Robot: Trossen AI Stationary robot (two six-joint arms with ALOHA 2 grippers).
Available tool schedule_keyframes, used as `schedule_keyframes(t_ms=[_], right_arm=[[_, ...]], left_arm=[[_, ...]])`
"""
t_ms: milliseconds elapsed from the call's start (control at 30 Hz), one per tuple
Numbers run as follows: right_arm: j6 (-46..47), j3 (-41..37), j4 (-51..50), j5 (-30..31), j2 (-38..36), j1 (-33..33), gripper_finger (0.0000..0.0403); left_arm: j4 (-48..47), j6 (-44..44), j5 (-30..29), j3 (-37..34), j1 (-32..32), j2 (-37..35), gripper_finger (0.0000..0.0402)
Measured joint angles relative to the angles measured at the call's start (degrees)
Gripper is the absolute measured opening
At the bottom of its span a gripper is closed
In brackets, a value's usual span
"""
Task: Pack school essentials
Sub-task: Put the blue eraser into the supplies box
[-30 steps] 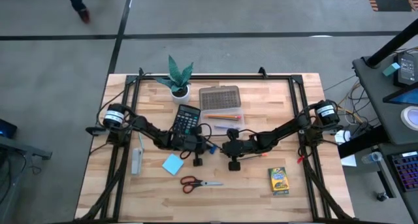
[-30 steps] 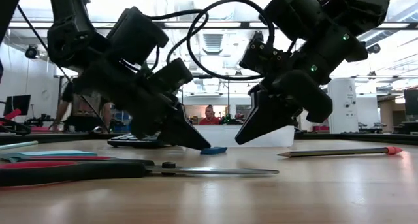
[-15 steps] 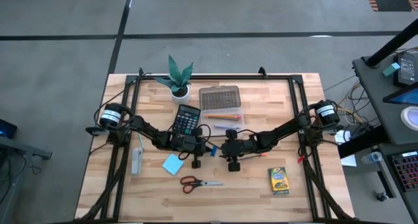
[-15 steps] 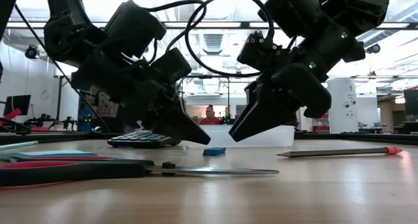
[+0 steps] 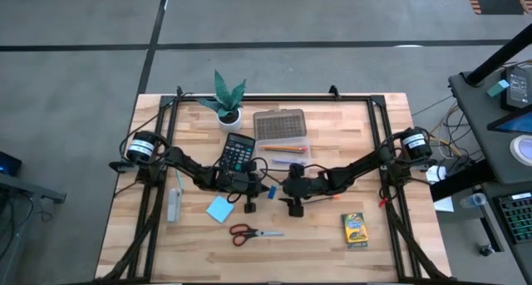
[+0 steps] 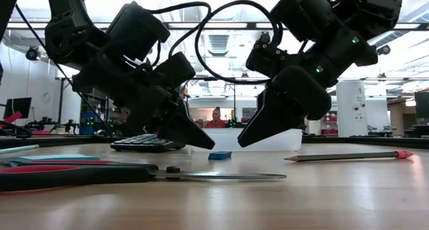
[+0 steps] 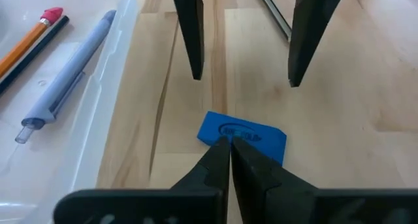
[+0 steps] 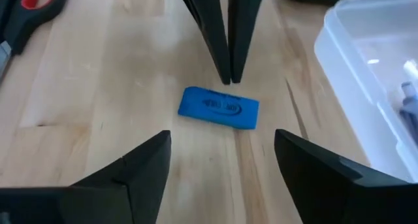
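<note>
Wooden table [image 5: 382,243] seen from above, with two dark robot arms meeting near its middle. Between their tips a small blue eraser [image 8: 219,108] lies flat on the wood, held by neither. The left gripper [image 7: 230,145] points down at the eraser with its fingers pressed together, tips just above one edge. The right gripper [image 8: 221,152] faces it from the other side, fingers spread wide apart and empty, clear of the eraser. Just beside the eraser is a clear plastic box [image 7: 98,106] holding a grey pen [image 7: 62,83] and pencils. Red-handled scissors [image 5: 252,233], a light-blue note pad [image 5: 219,208] and a crayon box [image 5: 355,229] lie nearer the front edge.
</note>
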Motion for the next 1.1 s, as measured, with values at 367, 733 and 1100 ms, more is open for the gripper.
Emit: schedule_keyframes(t_ms=[367,733,1100], right_arm=[[-1.3,-0.6,0.0,0.1,0.0,0.2,0.0191],[-3.1,-0.6,0.4,1.6,0.0,-0.2,0.0163],[1.1,-0.6,3.9,1.1,1.0,-0.2,0.0231]], left_arm=[[0.1,-1.0,-7.8,0.6,0.0,0.0,0.0000],[0.1,-2.0,-6.5,0.6,-0.2,0.3,0.0000],[0.0,-2.0,-4.7,0.5,-0.2,0.7,0.0000]])
